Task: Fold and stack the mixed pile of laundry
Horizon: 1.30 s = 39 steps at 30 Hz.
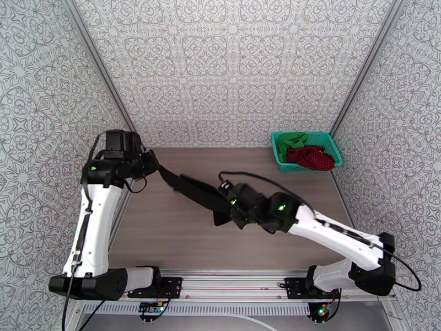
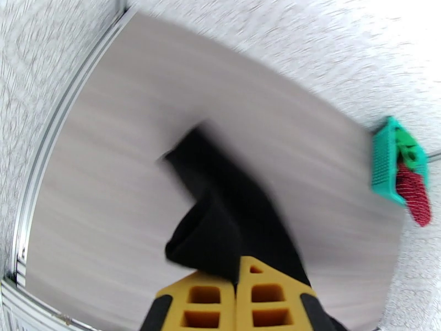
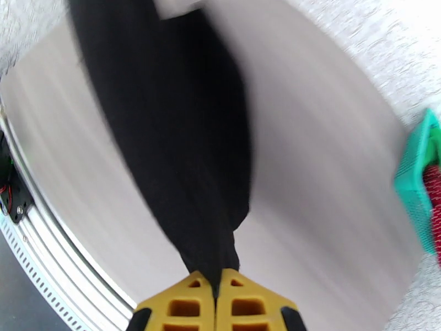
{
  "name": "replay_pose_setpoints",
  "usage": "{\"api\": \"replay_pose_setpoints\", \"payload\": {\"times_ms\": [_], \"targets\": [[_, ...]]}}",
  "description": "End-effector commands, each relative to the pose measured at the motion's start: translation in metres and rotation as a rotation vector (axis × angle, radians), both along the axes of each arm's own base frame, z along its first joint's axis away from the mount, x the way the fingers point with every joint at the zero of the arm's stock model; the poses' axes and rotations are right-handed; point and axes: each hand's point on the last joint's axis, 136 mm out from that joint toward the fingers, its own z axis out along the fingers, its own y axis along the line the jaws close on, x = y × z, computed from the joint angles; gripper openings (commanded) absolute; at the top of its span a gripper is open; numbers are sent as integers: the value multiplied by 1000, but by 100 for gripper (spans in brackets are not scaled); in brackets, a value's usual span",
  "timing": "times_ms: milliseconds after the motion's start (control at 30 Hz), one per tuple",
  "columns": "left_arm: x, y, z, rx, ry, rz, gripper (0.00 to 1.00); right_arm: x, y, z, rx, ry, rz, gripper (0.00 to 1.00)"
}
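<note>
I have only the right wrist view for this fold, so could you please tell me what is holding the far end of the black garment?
Observer: The left jaws are shut on it. The black garment is stretched between the two arms.
Operator: Thank you. I can see only one edge of the basket, so is the green garment inside it?
Observer: Yes. The green garment lies in the far left part of the teal basket, next to the dark red garment.
</note>
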Motion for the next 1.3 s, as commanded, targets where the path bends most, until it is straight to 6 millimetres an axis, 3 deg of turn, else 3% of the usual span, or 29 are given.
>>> {"api": "replay_pose_setpoints", "payload": {"times_ms": [0, 200, 433, 533, 633, 700, 800, 833, 900, 967, 1067, 1200, 1267], "targets": [[10, -14, 5, -15, 24, -64, 0, 27, -20, 37, -29, -109, -9, 0], [61, -23, 43, 0, -98, -101, 0, 105, -36, 83, -3, -221, -88, 0], [132, -22, 58, -22, -184, -148, 0, 199, -46, 106, -28, -299, -173, 0], [152, -25, 65, -72, -224, -181, 0, 229, -57, 126, -18, -353, -229, 0], [155, -30, 76, -96, -265, -205, 0, 240, -67, 146, 4, -403, -266, 0], [148, -32, 85, -83, -287, -214, 0, 239, -69, 148, 2, -410, -262, 0], [127, -33, 89, -43, -285, -213, 0, 232, -68, 131, -5, -372, -237, 0], [118, -35, 88, -23, -282, -212, 0, 228, -67, 115, -10, -345, -226, 0], [100, -42, 74, 1, -272, -212, 0, 217, -68, 87, -7, -311, -210, 0], [78, -47, 42, 1, -238, -210, 0, 203, -70, 54, 8, -291, -198, 0], [40, -51, -28, -13, -147, -178, 0, 170, -69, -2, 40, -234, -165, 0], [-23, -52, -132, -35, -9, -123, 0, 111, -56, -78, 89, -92, -98, 0], [-56, -47, -166, -50, 59, -86, 0, 77, -45, -106, 111, -23, -60, 0]]}}
